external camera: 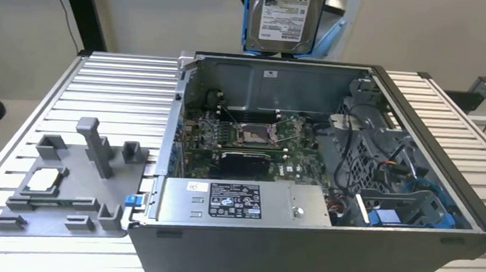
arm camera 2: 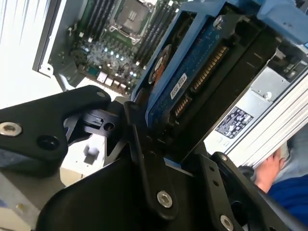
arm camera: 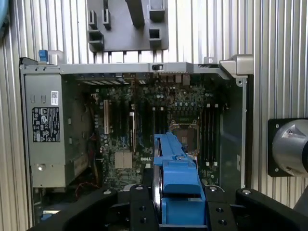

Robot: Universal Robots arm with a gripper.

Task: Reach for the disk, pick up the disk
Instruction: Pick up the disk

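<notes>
The disk (external camera: 286, 16), a silver hard drive with a white label in a bright blue bracket, hangs upright in the air above the back wall of the open computer case (external camera: 304, 249) in the exterior view. My gripper (arm camera: 179, 211) is shut on it. In the first wrist view the blue bracket (arm camera: 177, 178) shows edge-on between the black fingers (arm camera: 140, 211), high over the motherboard. In the second wrist view the disk's underside (arm camera 2: 192, 72), with its blue board and connector, runs up from the fingers (arm camera 2: 144, 159).
Inside the case lie the motherboard with its square chip socket (external camera: 252, 135) and a grey labelled box (external camera: 238, 203) at the front. A grey plastic fixture (external camera: 68, 181) sits on the slatted table at the exterior view's left. A person's hand (arm camera 2: 269, 175) shows beside the table.
</notes>
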